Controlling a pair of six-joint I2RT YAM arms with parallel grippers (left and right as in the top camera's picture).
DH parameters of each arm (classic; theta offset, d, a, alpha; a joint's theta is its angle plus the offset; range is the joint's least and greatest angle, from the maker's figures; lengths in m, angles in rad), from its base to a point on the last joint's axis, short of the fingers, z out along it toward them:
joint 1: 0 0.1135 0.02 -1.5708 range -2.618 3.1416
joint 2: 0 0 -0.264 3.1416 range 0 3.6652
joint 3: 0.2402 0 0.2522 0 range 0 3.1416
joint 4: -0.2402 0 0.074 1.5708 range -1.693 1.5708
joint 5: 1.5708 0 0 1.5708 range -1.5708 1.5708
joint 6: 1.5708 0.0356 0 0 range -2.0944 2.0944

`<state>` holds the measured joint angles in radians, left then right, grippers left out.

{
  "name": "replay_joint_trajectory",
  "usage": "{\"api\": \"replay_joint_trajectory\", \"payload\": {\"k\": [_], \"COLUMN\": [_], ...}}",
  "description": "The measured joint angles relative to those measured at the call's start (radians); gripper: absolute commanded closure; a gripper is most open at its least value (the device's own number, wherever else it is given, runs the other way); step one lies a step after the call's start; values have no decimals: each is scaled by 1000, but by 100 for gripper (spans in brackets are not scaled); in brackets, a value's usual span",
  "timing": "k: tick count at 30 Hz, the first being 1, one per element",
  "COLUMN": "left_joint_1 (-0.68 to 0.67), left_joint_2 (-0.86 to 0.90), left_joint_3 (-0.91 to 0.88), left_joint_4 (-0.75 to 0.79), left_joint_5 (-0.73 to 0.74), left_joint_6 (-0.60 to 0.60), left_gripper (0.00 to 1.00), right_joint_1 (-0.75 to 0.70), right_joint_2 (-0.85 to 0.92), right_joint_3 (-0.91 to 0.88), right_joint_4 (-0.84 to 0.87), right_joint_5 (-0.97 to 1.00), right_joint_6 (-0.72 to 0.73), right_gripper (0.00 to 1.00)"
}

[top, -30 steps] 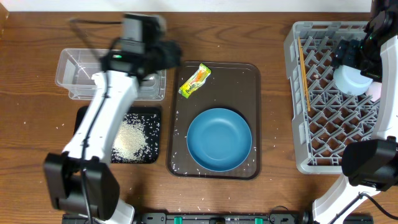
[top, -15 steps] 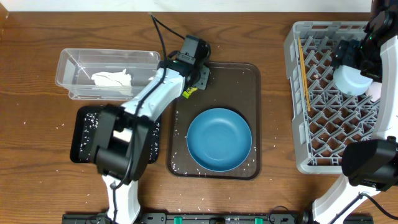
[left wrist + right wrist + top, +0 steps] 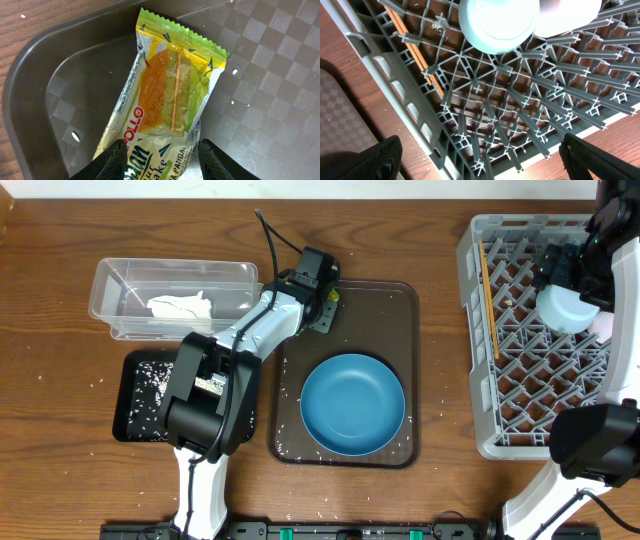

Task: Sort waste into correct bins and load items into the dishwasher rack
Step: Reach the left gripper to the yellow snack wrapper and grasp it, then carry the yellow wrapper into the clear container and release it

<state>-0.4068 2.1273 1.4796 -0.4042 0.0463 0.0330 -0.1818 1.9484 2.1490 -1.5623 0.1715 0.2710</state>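
Yellow-green snack wrapper, lower end between parted tips of left claw

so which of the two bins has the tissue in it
The clear plastic tub at the back left: the crumpled white tissue lies inside it. The black tray in front of it shows only scattered rice grains.

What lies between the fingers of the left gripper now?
The lower end of the yellow-green plastic snack wrapper, lying on the brown rectangular serving tray. The left gripper straddles it; the left wrist view shows this.
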Motion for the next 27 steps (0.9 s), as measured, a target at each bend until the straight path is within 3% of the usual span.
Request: {"api": "replay_joint_trajectory", "payload": {"k": [16, 24, 27], "left_joint_1": [0, 0, 0], "left_joint_2": [24, 24, 19], "left_joint_3": [2, 2, 2], "left_joint_4": [10, 18, 16], "left_joint_5": [10, 18, 18], "left_joint_6": [10, 11, 16], "left_gripper": [61, 92, 94], "right_joint_1": [0, 0, 0], "right_joint_2": [0, 0, 0], "right_joint_3": [0, 0, 0], "right_joint_4": [0, 0, 0], "right_joint_5": [0, 0, 0], "right_joint_6": [0, 0, 0], "right_gripper": [1, 1, 1]}}
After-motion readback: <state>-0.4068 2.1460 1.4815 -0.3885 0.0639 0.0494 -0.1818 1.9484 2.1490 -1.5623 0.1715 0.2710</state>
